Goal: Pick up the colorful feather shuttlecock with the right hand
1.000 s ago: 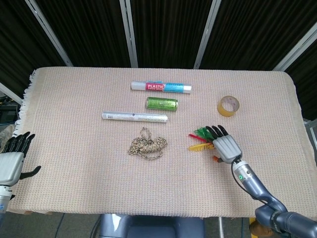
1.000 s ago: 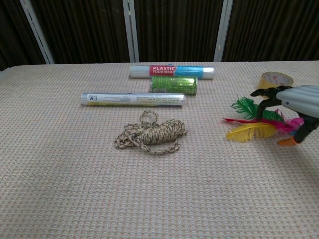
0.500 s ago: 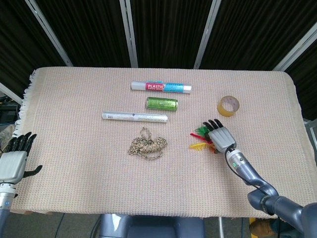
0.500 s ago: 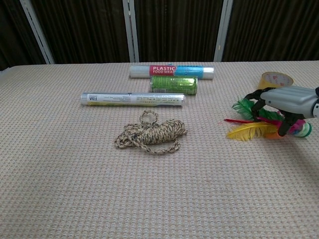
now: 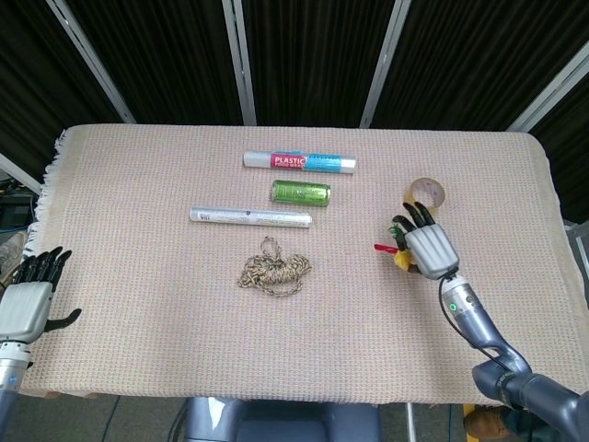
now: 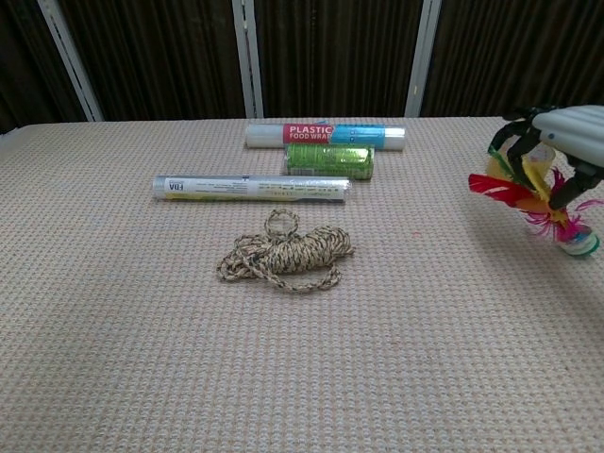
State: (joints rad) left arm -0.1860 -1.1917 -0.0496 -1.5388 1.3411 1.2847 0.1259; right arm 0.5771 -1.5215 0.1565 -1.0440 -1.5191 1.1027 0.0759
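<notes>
My right hand [image 6: 566, 132] is curled down over the colorful feather shuttlecock [image 6: 538, 193], fingers [image 6: 505, 142] hooked around the feathers, and in the chest view its round base still rests on the table cloth [image 6: 283, 359], tilted toward five o'clock. In the head view the shuttlecock [image 5: 398, 250] shows only as a few red, green and yellow tips poking out at nine o'clock from under my right hand [image 5: 428, 247], so I cannot tell exactly how much of it the fingers have. My worry is the grip: I judge that I am holding soft feathers, not the firm base, and feathers can bend or slide through a loose curl, so a quick lift or swing could let the weighted end pull it out and drop it back to the cloth. The tape roll [image 5: 425, 192] sits just at twelve o'clock of my hand, nearly touching my fingertips in the head view; drifting that way could knock it. The rope bundle [image 6: 283, 253], the green can [image 6: 328, 159], the plastic wrap roll [image 6: 326, 134] and the silver roll [image 6: 250, 187] lie well apart toward nine o'clock. My left hand [image 5: 23, 299] idles open off the table's near left corner, holding nothing.
</notes>
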